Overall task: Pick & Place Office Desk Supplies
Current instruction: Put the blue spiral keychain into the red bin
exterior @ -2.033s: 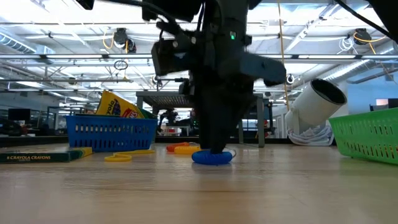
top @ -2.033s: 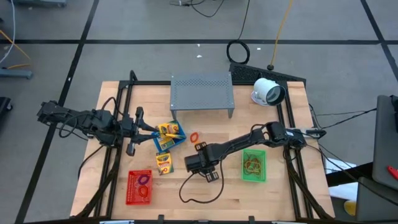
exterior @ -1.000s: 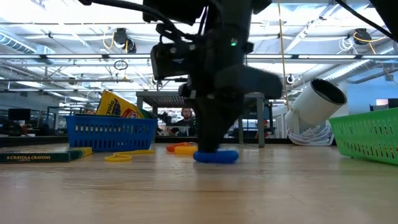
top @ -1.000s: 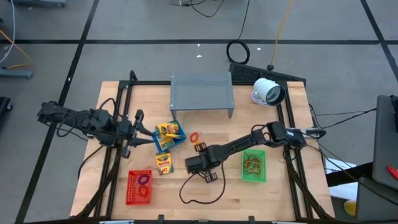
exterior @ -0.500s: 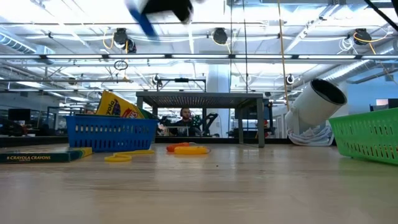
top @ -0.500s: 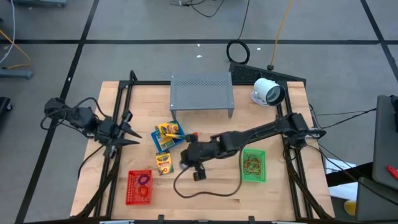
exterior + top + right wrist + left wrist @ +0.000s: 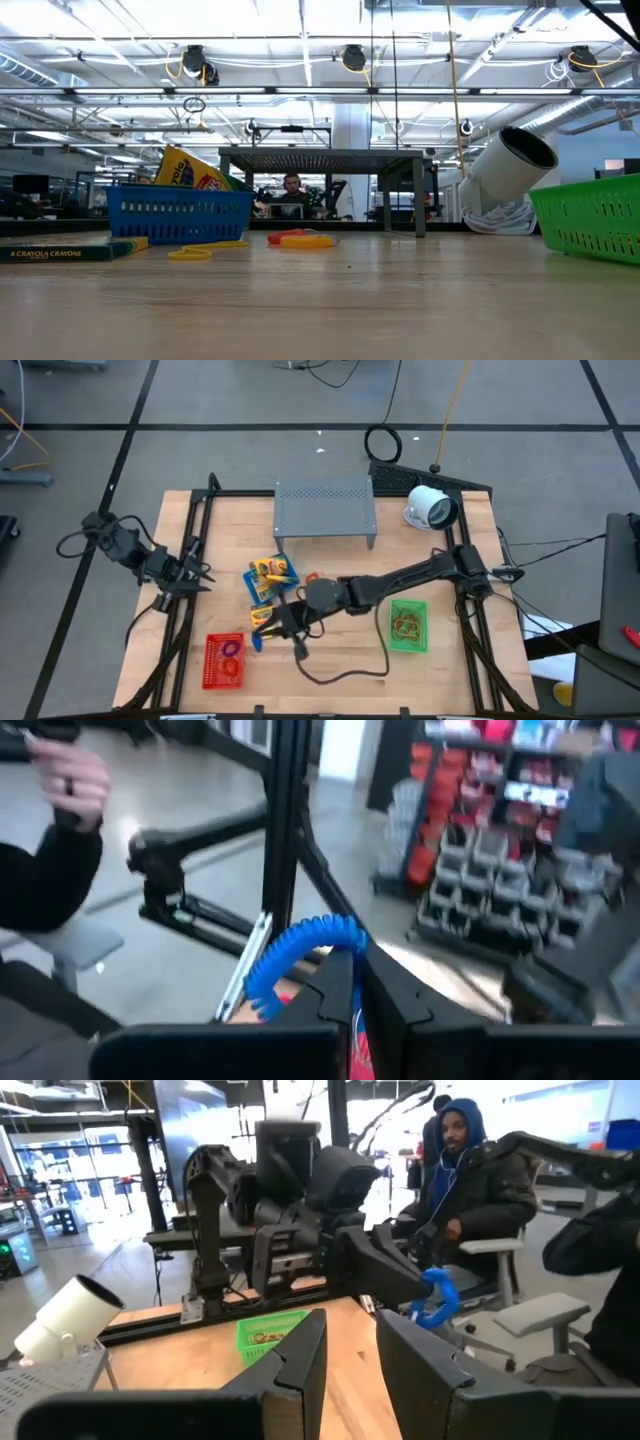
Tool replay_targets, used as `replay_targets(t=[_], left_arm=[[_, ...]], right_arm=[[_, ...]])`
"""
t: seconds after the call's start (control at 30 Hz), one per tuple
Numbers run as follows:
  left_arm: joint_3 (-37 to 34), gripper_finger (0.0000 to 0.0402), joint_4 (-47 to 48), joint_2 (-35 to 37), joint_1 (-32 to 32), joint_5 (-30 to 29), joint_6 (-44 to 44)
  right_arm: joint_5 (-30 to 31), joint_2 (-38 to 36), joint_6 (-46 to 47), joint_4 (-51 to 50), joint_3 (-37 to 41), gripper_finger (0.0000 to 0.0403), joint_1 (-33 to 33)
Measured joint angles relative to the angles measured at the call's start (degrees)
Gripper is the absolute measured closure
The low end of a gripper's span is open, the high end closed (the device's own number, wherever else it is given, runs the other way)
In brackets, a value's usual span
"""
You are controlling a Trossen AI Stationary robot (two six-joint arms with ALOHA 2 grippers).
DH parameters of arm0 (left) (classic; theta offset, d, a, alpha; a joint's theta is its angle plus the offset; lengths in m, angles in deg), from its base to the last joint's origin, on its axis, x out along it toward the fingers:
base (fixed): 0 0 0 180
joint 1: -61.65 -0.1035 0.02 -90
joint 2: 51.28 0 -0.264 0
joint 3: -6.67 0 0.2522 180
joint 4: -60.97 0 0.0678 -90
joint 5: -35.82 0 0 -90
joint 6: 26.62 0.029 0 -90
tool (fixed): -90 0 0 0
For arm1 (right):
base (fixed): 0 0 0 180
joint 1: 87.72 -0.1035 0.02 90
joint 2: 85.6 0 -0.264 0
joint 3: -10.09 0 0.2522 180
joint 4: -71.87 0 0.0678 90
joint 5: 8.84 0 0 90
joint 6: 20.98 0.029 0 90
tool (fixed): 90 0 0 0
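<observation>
My right gripper (image 7: 355, 982) clamped on blue rubber band (image 7: 300, 950) — held in air above table, near red basket (image 7: 224, 661) and flat crayon pack (image 7: 263, 622). Left gripper (image 7: 350, 1350) parked at left table edge, fingers slightly apart, holding nothing.

Done: crayon pack in blue basket (image 7: 271, 577), band(s) in red basket, something tangled in green basket (image 7: 408, 626) — probably bands, hard to tell.

Left: orange band (image 7: 313, 579), yellow band (image 7: 190, 254), flat crayon pack on table.

Hidden: both arms out of low view; drop target unclear.
</observation>
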Motion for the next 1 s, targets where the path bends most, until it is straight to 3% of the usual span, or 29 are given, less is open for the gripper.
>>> replay_targets(t=[0.17,0.43,0.7,0.83,1.0], left_arm=[[0.0,0.03,1.1,0.2,0.8,-0.7,0.5],[0.0,0.03,1.0,0.2,0.8,-1.0,1.2],[0.0,0.03,0.7,0.2,0.8,-2.0,1.9],[0.0,0.03,0.7,0.2,0.8,-2.1,2.7],[0.0,0.03,0.4,0.2,0.8,-2.4,2.7]], right_arm=[[-4.1,5.0,-0.1,8.6,-3.3,0.0402,1.2],[-8.3,16.3,-0.1,2.9,-17.4,0.0403,2.5],[-8.2,25.8,-0.2,2.9,-31.1,0.0403,2.3],[-8.3,26.2,1.1,6.2,-30.3,0.0403,2.2],[-5.4,26.0,-1.0,2.6,-30.4,0.0403,2.2]])
